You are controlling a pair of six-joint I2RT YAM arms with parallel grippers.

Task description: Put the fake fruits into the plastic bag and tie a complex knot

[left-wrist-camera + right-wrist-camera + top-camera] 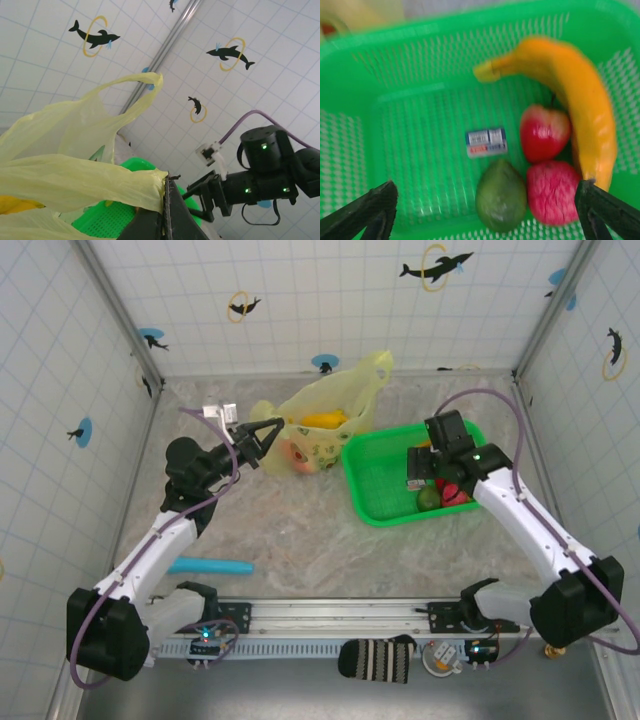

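The pale yellow-green plastic bag [335, 398] lies at the back of the table with a yellow banana [325, 421] and an orange-pink piece [298, 455] inside. My left gripper [268, 432] is shut on the bag's near edge, and the left wrist view shows the film [75, 185] pinched between the closed jaws of the left gripper [167, 182]. My right gripper [486, 190] hangs open over the green tray [420, 125]. Below it lie a banana [570, 85], a red fruit [545, 132], a pink fruit [552, 192] and a green fruit [501, 195].
The green tray [385, 480] stands right of the bag. A teal-blue stick [210, 565] lies near the left arm's base. A striped object [378, 658] sits on the front rail. Tiled walls close in the table on three sides.
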